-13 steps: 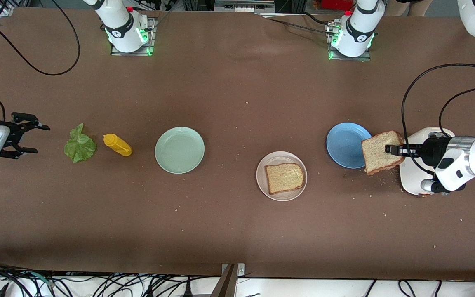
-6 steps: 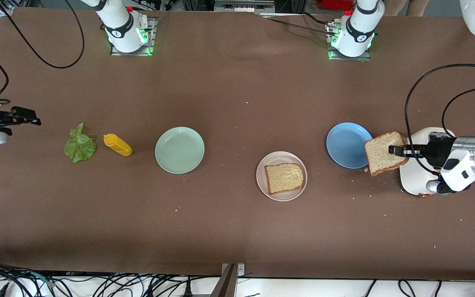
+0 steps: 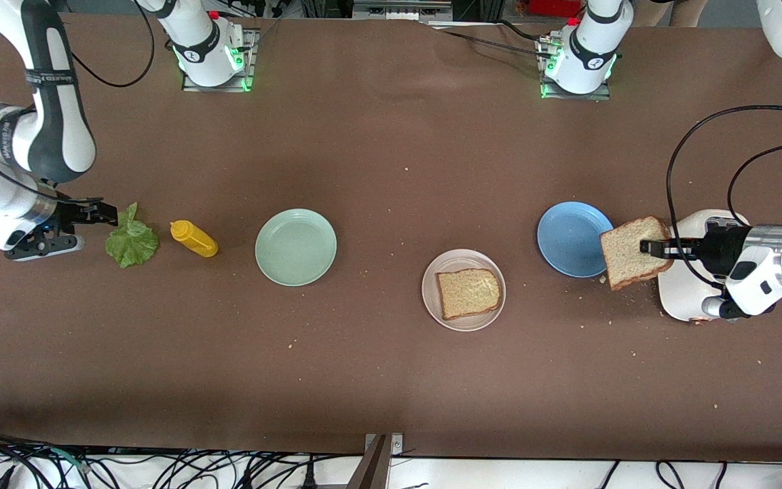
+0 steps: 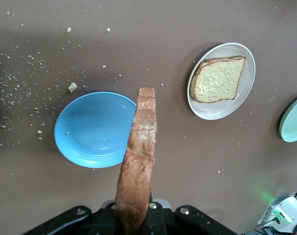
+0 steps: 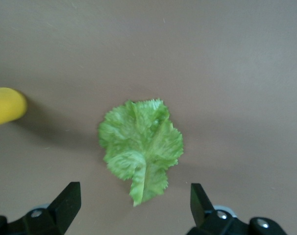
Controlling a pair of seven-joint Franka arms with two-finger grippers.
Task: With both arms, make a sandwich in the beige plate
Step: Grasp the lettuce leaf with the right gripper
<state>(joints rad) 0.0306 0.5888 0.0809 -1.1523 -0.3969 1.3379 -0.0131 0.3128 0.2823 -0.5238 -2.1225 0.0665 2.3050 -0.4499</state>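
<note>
The beige plate (image 3: 463, 290) holds one bread slice (image 3: 469, 293) on the table; both also show in the left wrist view, plate (image 4: 246, 95) and slice (image 4: 217, 80). My left gripper (image 3: 649, 247) is shut on a second bread slice (image 3: 628, 251), held on edge in the air between the blue plate (image 3: 571, 238) and the white toaster (image 3: 686, 299); that slice shows edge-on in the left wrist view (image 4: 138, 156). The lettuce leaf (image 3: 131, 239) lies flat at the right arm's end. My right gripper (image 3: 102, 216) is open above its edge, with the leaf (image 5: 141, 147) seen between the spread fingers.
A yellow mustard bottle (image 3: 193, 238) lies beside the lettuce and shows in the right wrist view (image 5: 6, 105). A mint green plate (image 3: 296, 246) sits between the bottle and the beige plate. Crumbs are scattered around the blue plate (image 4: 92, 128) and the toaster.
My right arm has swung in from the table's end and turned, bringing its open gripper over the lettuce. My left gripper drew the slice slightly toward the toaster, then held still.
</note>
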